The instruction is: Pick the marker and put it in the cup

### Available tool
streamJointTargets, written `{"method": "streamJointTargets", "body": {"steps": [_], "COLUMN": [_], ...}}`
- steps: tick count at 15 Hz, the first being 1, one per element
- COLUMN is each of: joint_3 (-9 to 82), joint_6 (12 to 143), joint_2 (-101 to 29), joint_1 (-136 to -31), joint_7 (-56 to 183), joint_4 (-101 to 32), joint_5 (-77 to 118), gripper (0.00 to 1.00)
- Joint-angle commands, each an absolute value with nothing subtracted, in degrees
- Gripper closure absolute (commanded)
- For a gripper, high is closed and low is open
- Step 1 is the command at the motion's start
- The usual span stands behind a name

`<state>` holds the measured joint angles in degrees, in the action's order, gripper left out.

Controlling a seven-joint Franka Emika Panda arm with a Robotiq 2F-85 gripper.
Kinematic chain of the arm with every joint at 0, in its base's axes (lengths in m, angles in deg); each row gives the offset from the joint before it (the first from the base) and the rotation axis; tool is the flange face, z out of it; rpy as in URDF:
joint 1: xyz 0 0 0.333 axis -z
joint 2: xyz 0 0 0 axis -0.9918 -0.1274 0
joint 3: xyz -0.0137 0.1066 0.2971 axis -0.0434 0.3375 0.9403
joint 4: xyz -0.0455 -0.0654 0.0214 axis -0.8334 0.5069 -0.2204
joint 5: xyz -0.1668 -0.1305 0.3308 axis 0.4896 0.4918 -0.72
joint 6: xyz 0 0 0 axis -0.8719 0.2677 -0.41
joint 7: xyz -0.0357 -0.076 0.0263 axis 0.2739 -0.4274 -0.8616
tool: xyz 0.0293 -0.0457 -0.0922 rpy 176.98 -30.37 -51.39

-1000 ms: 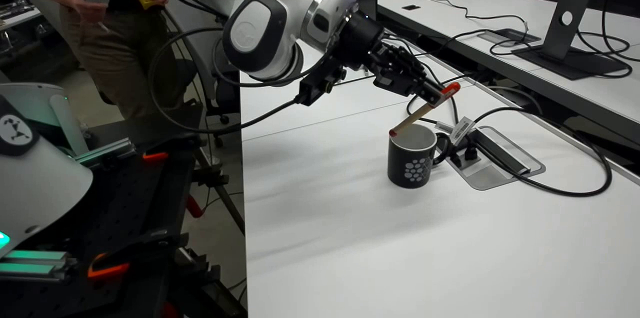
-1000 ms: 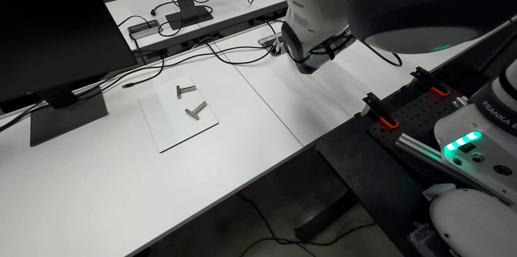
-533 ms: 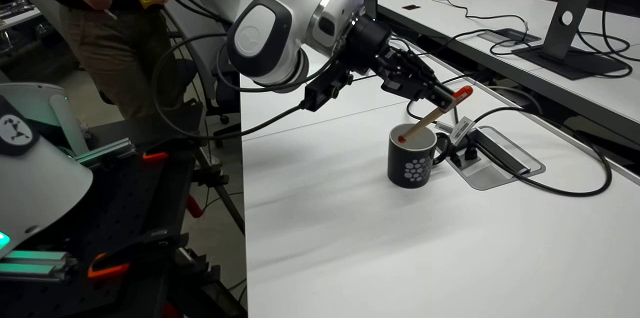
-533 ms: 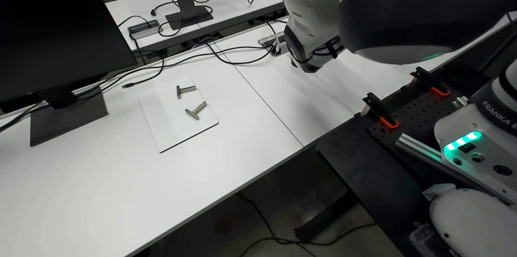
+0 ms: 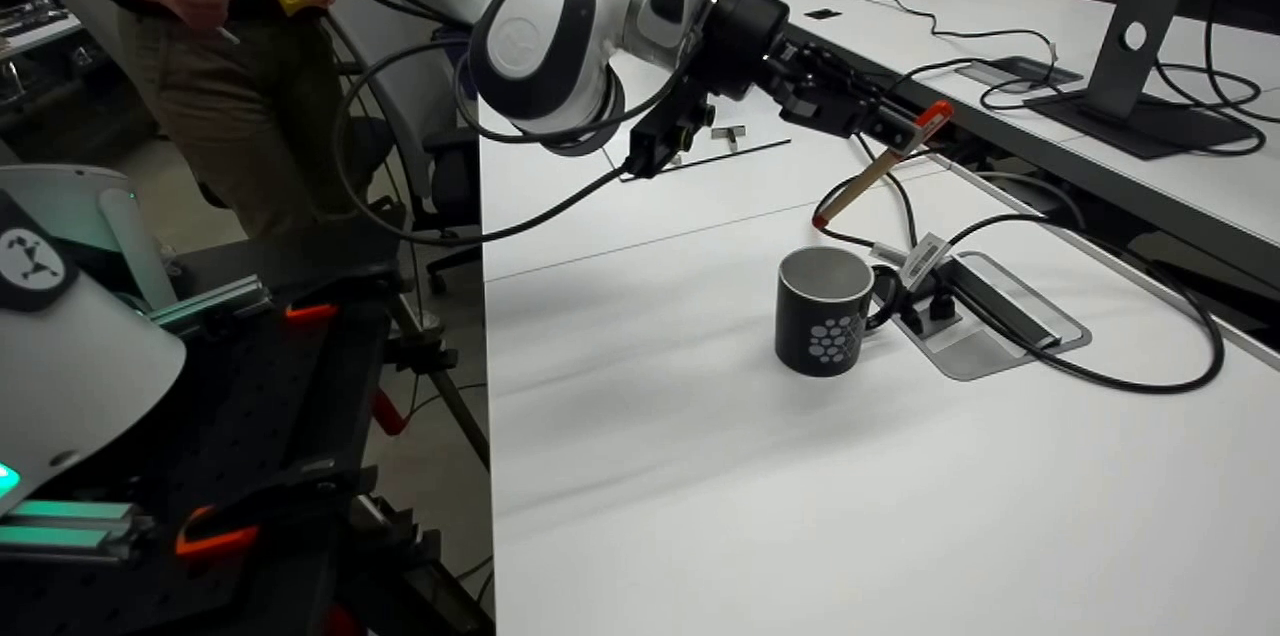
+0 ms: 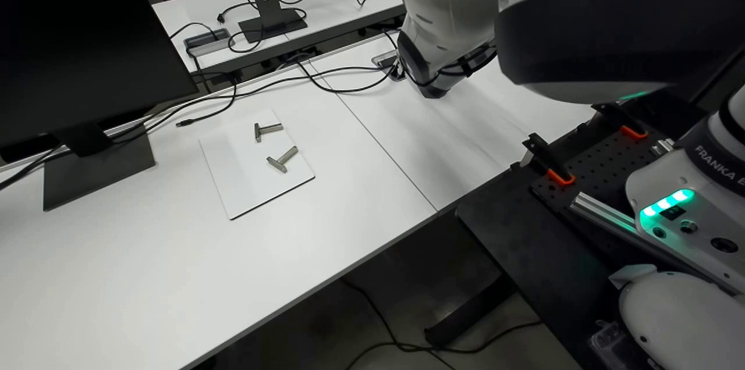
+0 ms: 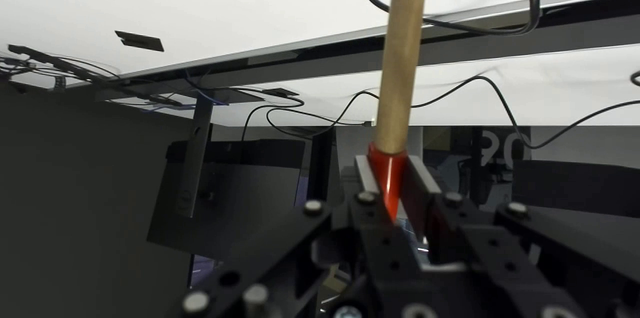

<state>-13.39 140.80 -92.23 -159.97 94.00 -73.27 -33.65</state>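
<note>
Wrist view: the gripper [image 7: 393, 175] pinches the marker [image 7: 402, 58] by its red end

In an exterior view, the big white table [image 5: 640, 516] has the black cup [image 5: 800, 328] standing upright on it. The robot arm [image 5: 560, 26] reaches in from the left. Its gripper squeezes the marker from both sides, up in the air, with the marker slanting down to the left. The low tip shows just past the cup's far rim. No view but this shows the cup, so I can't tell how far behind or above it the tip is.

I think the step now is to put it in. Big move first: bring the arm nearer and over, so the tip is above the middle of the cup's mouth. Next, stand the marker up more, or it may catch the rim and tip the cup. Go down slowly. Tiny move last: with the tip inside, spread the fingers [image 7: 423, 175].

The best room looks to be near and left, where the tabletop runs wide. At the far right it ends in a long edge by a dark gap [image 5: 1205, 274]. A gray plate [image 5: 980, 361], a looping black cable [image 5: 1150, 388] and a paper tag [image 5: 925, 259] sit near the cup's handle [image 5: 896, 290], so keep the gripper off them.
</note>
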Motion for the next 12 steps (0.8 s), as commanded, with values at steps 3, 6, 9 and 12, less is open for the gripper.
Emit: {"method": "streamJointTargets", "body": {"steps": [3,6,9,12], "joint_3": [-13.89,-13.28,-12.68,-12.70], "joint_6": [140.80,140.91,141.03,141.04], "joint_2": [-95.22,-95.43,-95.59,-96.10], "joint_1": [-160.86,-160.26,-160.01,-159.94], "joint_7": [99.60,101.41,103.18,104.65], "joint_4": [-69.72,-69.17,-70.01,-70.59], "joint_5": [-33.90,-34.00,-34.36,-34.23], "gripper": [0.93,0.93,0.93,0.93]}}
